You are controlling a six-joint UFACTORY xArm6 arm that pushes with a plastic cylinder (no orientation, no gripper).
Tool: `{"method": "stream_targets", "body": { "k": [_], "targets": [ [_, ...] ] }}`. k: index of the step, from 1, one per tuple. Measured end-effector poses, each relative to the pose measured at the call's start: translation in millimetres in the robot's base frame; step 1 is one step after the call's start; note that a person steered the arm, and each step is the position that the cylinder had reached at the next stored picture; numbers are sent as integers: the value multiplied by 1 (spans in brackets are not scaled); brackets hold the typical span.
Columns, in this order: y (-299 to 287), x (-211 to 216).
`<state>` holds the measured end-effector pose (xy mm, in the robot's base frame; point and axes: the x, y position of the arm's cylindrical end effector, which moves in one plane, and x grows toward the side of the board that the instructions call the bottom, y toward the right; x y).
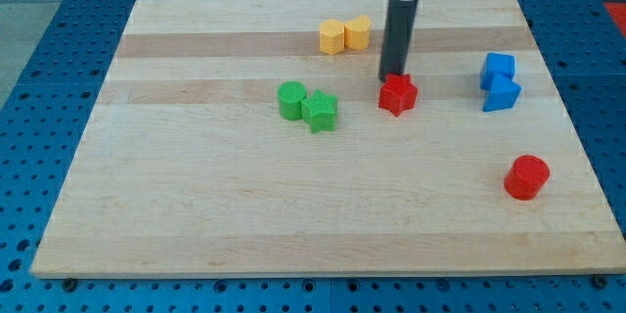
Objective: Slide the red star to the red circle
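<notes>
The red star (398, 95) lies a little right of the board's middle, toward the view's top. The red circle (526, 177) stands far off at the view's lower right. My tip (391, 79) sits at the star's upper-left edge, touching or nearly touching it. The dark rod rises from there to the view's top.
A green circle (290, 100) and a green star (320, 111) touch each other left of the red star. Two yellow blocks (344, 34) sit together near the top. Two blue blocks (500, 81) sit together at the right. The wooden board (196, 215) ends near the red circle.
</notes>
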<state>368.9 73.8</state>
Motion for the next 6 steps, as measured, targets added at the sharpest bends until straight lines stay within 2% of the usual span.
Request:
{"method": "stream_targets", "body": {
  "k": [3, 6],
  "targets": [
    [7, 48],
    [42, 137]
  ]
}}
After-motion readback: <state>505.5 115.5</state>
